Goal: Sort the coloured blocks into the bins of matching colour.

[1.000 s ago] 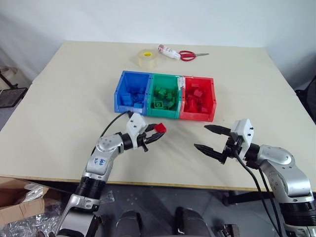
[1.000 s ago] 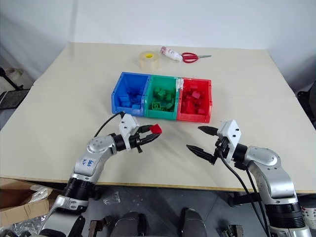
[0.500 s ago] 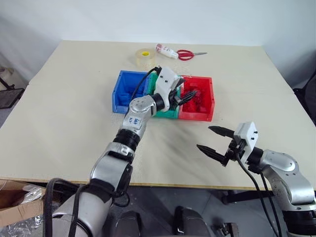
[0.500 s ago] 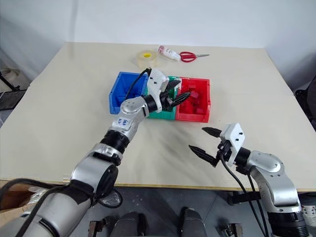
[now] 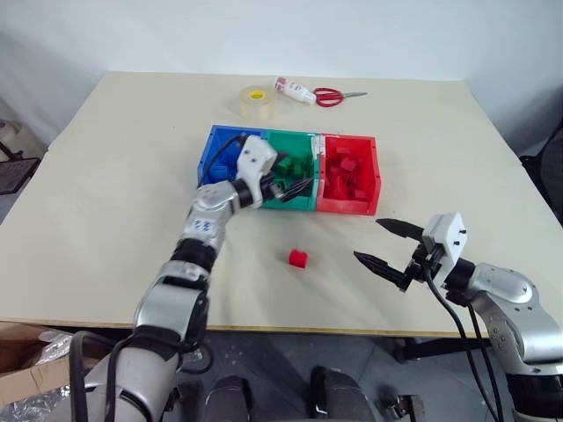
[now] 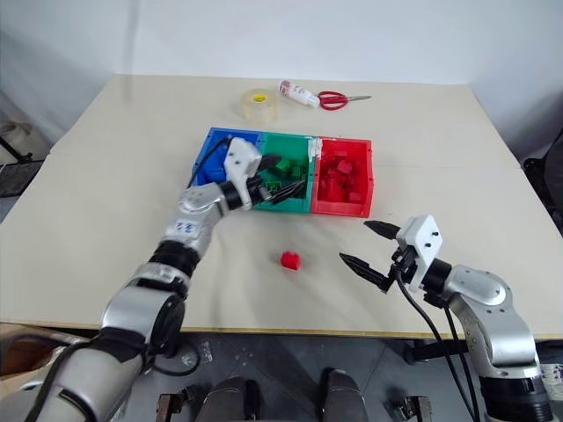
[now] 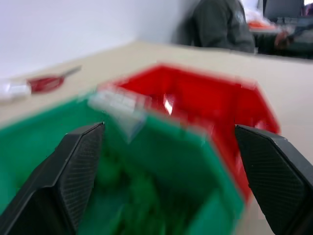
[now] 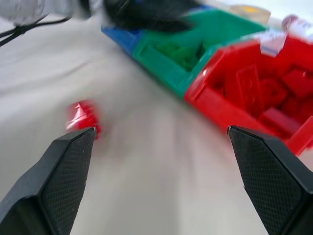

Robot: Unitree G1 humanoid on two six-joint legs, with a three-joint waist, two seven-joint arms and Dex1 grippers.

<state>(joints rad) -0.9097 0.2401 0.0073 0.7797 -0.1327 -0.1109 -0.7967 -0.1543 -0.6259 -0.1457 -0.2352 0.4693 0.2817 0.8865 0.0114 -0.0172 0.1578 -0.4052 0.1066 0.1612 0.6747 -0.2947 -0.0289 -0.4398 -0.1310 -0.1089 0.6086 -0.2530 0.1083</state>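
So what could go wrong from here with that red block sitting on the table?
The red block lies on the table, short of the red bin, so it stays unsorted unless picked up. The open left end effector hovers at the green bin and might nudge the joined bins.

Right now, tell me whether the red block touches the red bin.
Apart. The left eye view shows the red block lying on bare table, clearly short of the red bin.

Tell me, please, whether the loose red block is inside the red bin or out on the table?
Out. The red block lies alone on the bare table, apart from the red bin and nearer the robot.
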